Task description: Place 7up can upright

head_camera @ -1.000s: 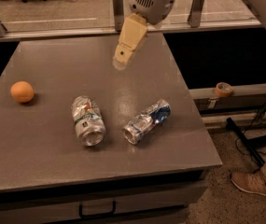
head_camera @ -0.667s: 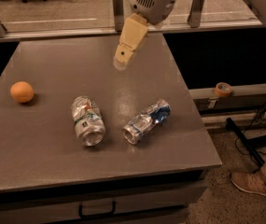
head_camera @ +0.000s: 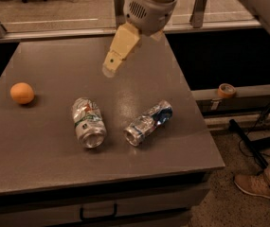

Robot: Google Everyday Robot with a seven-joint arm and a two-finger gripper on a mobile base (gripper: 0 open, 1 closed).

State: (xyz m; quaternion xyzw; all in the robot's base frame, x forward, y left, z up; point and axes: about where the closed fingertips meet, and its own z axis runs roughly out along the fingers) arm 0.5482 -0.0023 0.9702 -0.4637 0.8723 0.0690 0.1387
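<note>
Tan gripper (head_camera: pixel 111 69) hovers beyond green-white (silver) 7up can (head_camera: pixel 88 122).

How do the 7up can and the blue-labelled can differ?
The 7up can carries a green-and-white label, the blue-label can a blue one. The 7up can points toward the camera; the blue-label can lies diagonally. Both lie dented on their sides. The gripper hovers behind and above them.

7up can (head_camera: pixel 88 123) lying on side on desk (head_camera: pixel 40 169), near middle, one end toward front edge. Second can (head_camera: pixel 148 123) just right of it (gap between, not touching), also lying, angled back-right. Fruit (head_camera: pixel 22 93) on desk far left, well apart from both cans. Gripper (head_camera: pixel 110 70) above desk, behind cans, touching nothing. Tape roll (head_camera: pixel 226 90) on ledge right of desk.
</note>
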